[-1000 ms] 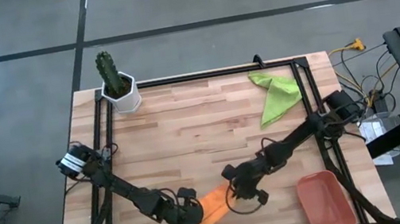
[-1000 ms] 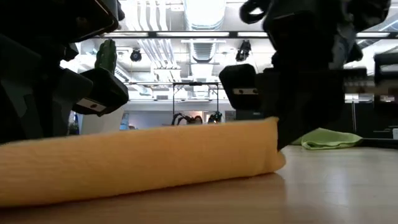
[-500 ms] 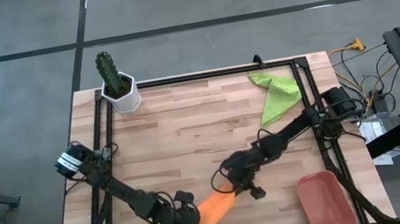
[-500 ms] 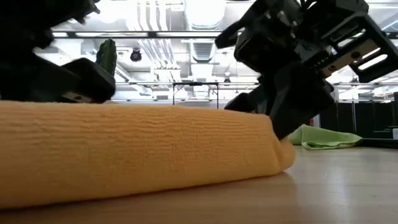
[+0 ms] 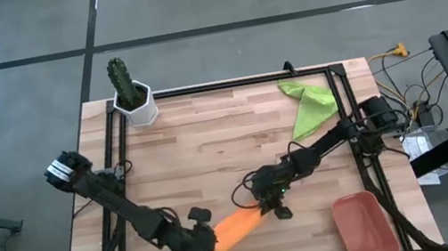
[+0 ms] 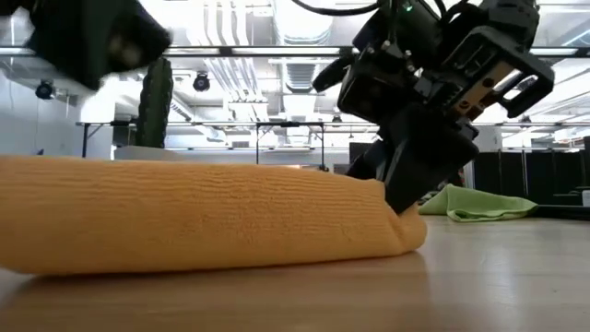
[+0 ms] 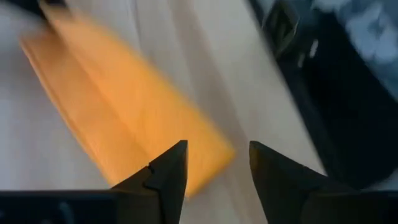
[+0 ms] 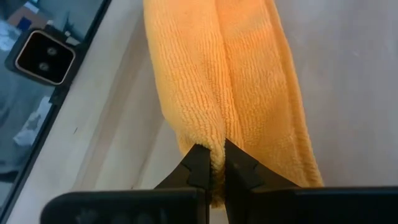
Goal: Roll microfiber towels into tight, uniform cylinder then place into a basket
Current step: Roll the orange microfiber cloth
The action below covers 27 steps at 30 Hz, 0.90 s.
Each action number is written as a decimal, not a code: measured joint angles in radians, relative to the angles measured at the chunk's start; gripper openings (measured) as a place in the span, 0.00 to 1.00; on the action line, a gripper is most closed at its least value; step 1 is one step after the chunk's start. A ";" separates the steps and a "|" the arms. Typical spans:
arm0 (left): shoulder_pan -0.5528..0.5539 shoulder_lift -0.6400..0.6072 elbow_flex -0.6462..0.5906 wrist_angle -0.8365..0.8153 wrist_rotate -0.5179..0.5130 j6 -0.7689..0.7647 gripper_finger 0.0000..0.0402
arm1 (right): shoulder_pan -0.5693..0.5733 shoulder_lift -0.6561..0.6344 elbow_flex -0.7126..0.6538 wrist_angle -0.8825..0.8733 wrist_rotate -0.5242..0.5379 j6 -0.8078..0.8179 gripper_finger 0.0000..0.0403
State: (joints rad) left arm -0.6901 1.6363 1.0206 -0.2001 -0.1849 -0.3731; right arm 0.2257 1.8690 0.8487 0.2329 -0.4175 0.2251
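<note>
The table (image 5: 209, 146) is a light wooden butcher-block top with a black frame running along its edges, standing on a grey concrete floor marked by dark seams. In the high view, taking the table's centre as the dial's middle, the rolled orange towel (image 5: 236, 228) lies at about 6 o'clock, near the front edge. The right gripper (image 5: 263, 202) sits at the roll's upper end with its fingers pressed together on a fold of the orange cloth, as the right wrist view shows plainly. The left gripper (image 5: 202, 242) is at the roll's lower end; its fingers (image 7: 165, 177) stand spread, with the towel's end just beyond them and not clamped. The green towel (image 5: 309, 105) lies crumpled at about 2 o'clock, close beside the right arm. The basket (image 5: 364, 225) sits at about 4 o'clock by the front right corner, with nothing visible inside. A white pot with a cactus (image 5: 131, 93) stands at about 10 o'clock at the back left corner. Cables and equipment crowd the floor to the right of the table. The low view looks across the boards into a bright hall with ceiling lights and ducts.
</note>
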 joint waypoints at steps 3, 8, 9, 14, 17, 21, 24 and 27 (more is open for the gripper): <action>-0.003 -0.013 0.000 0.091 -0.061 0.082 0.37 | -0.012 0.000 -0.009 0.002 0.000 0.029 0.03; 0.003 0.068 -0.003 0.256 -0.084 0.207 0.37 | -0.020 0.000 -0.027 0.021 0.004 0.090 0.03; 0.006 0.096 0.006 0.262 -0.085 0.234 0.37 | -0.020 -0.001 -0.031 0.028 0.008 0.112 0.03; 0.003 0.205 0.035 0.260 -0.190 0.418 0.37 | -0.024 -0.001 -0.050 0.054 0.021 0.187 0.03; -0.004 0.229 0.034 0.258 -0.316 0.496 0.37 | -0.024 -0.002 -0.055 0.055 0.023 0.207 0.03; -0.003 0.230 0.033 0.208 -0.395 0.511 0.37 | -0.024 -0.002 -0.059 0.056 0.025 0.221 0.03; 0.003 0.230 0.031 0.190 -0.397 0.510 0.37 | -0.024 -0.002 -0.061 0.056 0.025 0.221 0.03; 0.014 0.230 0.025 0.191 -0.408 0.481 0.37 | -0.023 -0.002 -0.063 0.056 0.026 0.221 0.03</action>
State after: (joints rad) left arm -0.6763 1.8665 1.0453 -0.0089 -0.5925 0.1083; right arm 0.2024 1.8668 0.7858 0.2890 -0.3920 0.4461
